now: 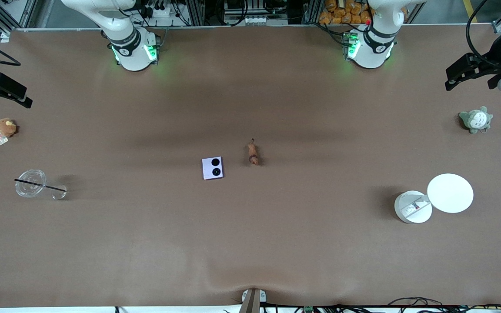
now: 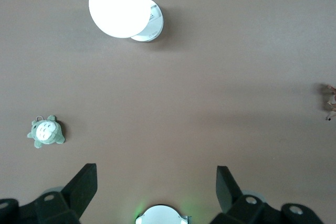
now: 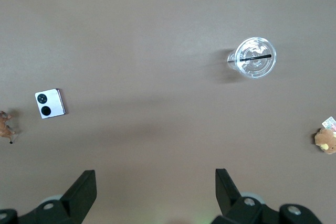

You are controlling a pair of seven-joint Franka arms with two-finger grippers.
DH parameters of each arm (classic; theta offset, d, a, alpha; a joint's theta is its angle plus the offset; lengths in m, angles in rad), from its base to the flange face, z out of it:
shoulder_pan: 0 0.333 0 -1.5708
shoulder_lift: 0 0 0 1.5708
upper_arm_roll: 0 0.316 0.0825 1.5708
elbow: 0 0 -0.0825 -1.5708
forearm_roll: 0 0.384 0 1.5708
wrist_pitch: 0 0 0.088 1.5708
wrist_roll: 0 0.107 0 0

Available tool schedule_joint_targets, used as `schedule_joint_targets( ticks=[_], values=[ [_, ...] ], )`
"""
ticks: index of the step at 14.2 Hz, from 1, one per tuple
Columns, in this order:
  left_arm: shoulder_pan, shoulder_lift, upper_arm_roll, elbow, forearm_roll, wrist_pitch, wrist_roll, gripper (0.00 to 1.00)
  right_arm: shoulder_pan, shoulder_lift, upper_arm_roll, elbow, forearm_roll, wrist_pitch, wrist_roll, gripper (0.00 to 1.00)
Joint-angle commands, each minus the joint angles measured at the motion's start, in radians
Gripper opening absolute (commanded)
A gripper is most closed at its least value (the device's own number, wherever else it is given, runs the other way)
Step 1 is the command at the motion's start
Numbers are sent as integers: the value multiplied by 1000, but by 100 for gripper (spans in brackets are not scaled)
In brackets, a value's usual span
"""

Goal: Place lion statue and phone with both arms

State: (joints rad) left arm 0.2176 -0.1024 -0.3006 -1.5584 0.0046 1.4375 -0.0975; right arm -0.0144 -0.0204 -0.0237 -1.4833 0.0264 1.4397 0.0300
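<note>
Lion statue (image 1: 253, 153) lay beside the phone (image 1: 212, 168) mid-counter (image 1: 250, 243); a clear cup (image 1: 30, 183) held a straw (image 1: 40, 185) (black). Left hand (image 2: 156, 184) and right hand (image 3: 155, 184) hung spread wide, empty.

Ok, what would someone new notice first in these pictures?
Mid-table, the lavender phone lies flat with the tiny lion statue beside it, apart, toward the left arm's end. Both open grippers, left and right, hang high over bare tabletop, holding nothing.
</note>
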Motion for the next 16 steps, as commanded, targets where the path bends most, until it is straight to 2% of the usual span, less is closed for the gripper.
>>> schedule_joint_targets(
  ticks=[1,4,8,10,13,16],
  values=[
    [11,7,0,21,6,-16,2,100,-19,5,13,12,14,-8,11,100],
    [8,9,0,24,8,-16,2,100,-19,5,13,12,14,-10,11,100],
    [-9,84,-11,61,2,-19,4,100,-21,5,13,12,14,-21,11,100],
    [-33,122,-43,63,0,-14,-8,100,-19,5,13,12,17,-21,11,100],
    [-95,239,-97,83,3,24,-114,100,-18,5,13,12,17,-21,10,100],
    [-214,335,-103,89,3,122,-345,100,-18,5,13,12,18,-19,11,100]
  ],
)
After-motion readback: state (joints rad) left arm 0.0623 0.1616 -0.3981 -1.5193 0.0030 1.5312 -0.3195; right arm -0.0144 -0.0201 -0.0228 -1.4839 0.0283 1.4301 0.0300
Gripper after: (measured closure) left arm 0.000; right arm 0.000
